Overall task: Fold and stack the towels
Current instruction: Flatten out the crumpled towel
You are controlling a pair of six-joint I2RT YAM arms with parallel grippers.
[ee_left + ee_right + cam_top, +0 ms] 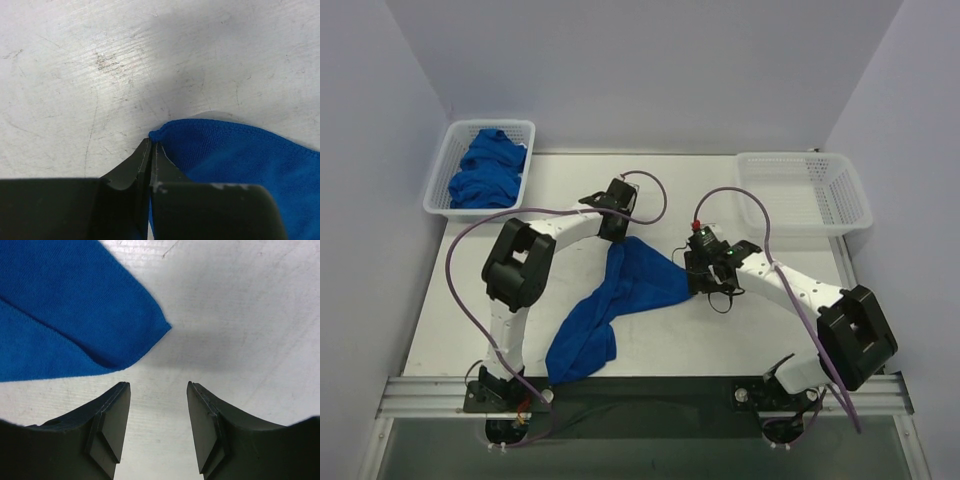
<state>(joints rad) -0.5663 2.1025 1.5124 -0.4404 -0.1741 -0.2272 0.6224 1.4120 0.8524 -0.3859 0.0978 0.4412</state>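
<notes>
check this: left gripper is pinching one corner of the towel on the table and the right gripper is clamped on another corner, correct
Not quite. The left gripper is shut on a corner of the towel, but the right gripper grips nothing: the right wrist view shows its jaws open, with another corner lying just ahead, untouched.

robotics laboratory test cell. a left arm [515,265] and a right arm [850,335], both white and black with exposed joints, are bolted to an aluminium rail [650,392] at the near edge of a scuffed white counter [680,345]. purple cables [460,290] loop along each arm. plain pale walls [640,70] enclose the counter on three sides; a left basket [438,175] and a right basket [800,190], both white mesh, sit at its far corners.
</notes>
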